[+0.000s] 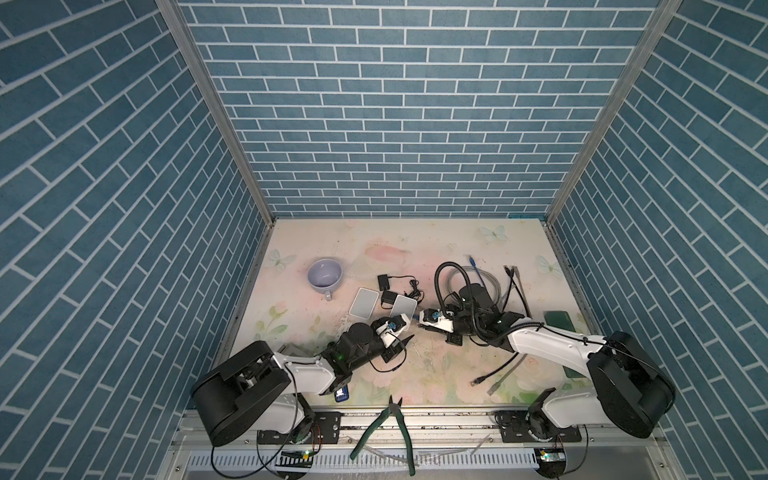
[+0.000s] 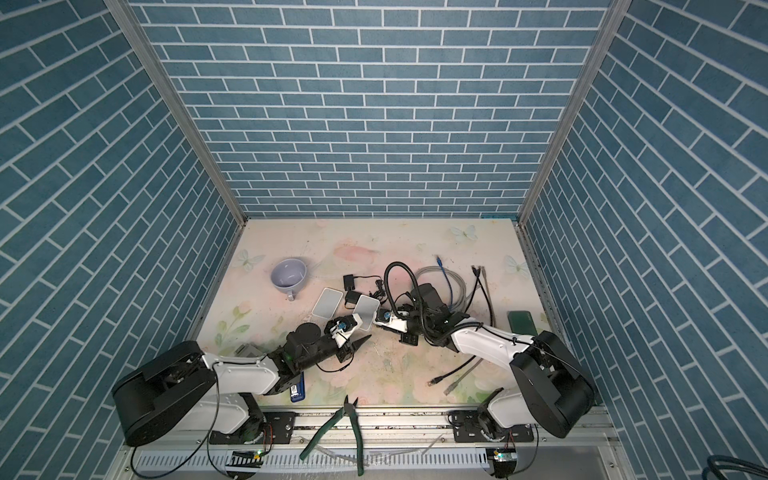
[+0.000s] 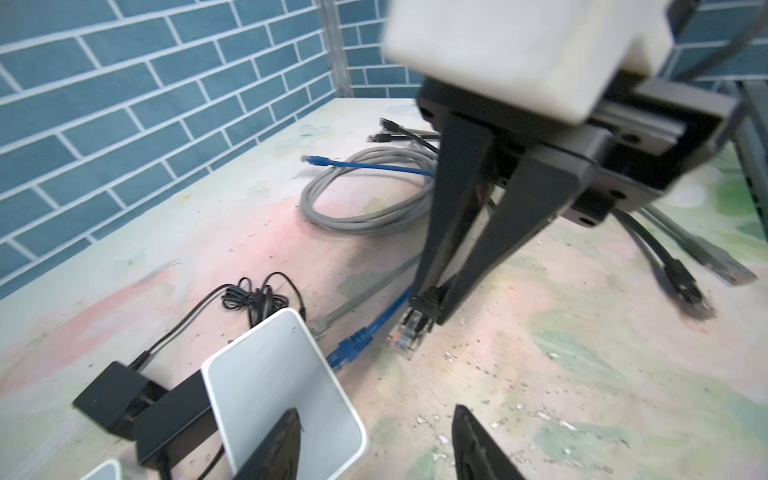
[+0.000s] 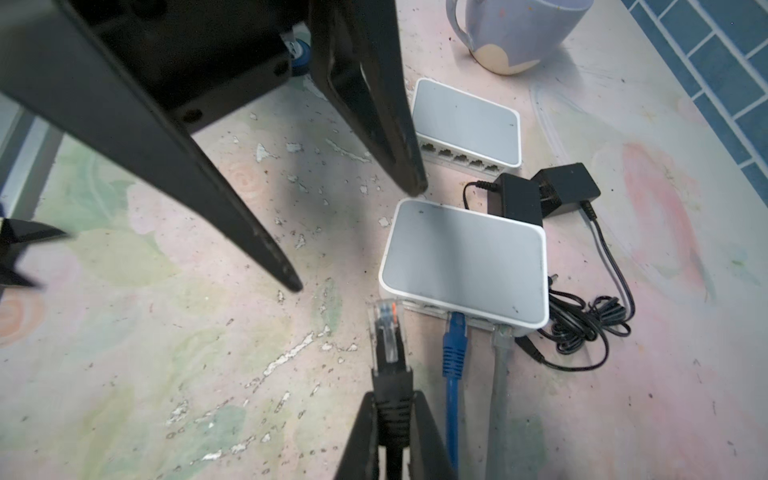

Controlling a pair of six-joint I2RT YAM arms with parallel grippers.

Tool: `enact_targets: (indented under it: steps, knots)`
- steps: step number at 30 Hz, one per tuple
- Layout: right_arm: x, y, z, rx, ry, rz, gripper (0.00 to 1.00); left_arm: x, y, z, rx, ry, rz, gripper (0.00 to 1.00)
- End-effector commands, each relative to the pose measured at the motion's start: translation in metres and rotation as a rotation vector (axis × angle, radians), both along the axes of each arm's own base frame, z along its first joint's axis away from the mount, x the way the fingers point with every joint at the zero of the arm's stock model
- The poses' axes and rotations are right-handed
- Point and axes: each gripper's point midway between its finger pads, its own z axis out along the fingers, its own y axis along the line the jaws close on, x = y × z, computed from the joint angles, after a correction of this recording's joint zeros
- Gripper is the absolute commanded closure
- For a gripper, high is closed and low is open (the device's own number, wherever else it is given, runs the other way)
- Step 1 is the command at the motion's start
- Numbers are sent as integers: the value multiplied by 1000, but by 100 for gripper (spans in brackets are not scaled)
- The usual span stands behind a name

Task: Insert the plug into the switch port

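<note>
Your right gripper (image 4: pixel 392 400), held low, clamps the plug (image 4: pixel 386 328) just beside the switch (image 4: pixel 463 253); your left gripper (image 4: pixel 356 239) hovers, jaws apart.

Your left gripper (image 4: pixel 355 239) hangs jaws-wide over one edge of the switch (image 4: pixel 465 257), and your right gripper (image 4: pixel 392 405) is pinched on the plug (image 4: pixel 386 328) just off the switch's port side.

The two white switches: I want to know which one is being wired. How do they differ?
The wired switch has a blue cable and a grey cable plugged in; the mug-side switch shows five empty ports. The black plug in the right gripper sits just short of the wired switch's ports, well away from the mug-side switch. Both are white-rimmed, grey-topped and lie flat.
</note>
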Motion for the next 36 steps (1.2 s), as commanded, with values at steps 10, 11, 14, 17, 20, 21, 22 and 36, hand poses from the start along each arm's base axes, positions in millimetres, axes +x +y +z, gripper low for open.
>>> enact_targets:
  steps: [10,11,14,17,20,21,22,36]
  knots:
    - [6,-7,-35,-116,80,-115,99,16,68,-12,11,265,433,20]
    - [7,-7,-37,-122,84,-124,100,16,71,-12,-6,282,457,17]
    - [10,-5,-39,-132,86,-152,100,17,77,-14,-12,322,496,14]
    - [13,-4,-41,-148,80,-187,100,18,75,-15,0,349,504,12]
    - [16,-3,-43,-169,76,-220,100,24,71,-16,-5,374,516,11]
    - [16,-2,-44,-172,76,-227,100,26,67,-15,-19,381,509,11]
    - [17,0,-44,-173,78,-236,100,28,63,-14,-32,388,503,11]
    - [22,16,-59,-204,37,-315,100,49,37,-20,-64,424,449,10]
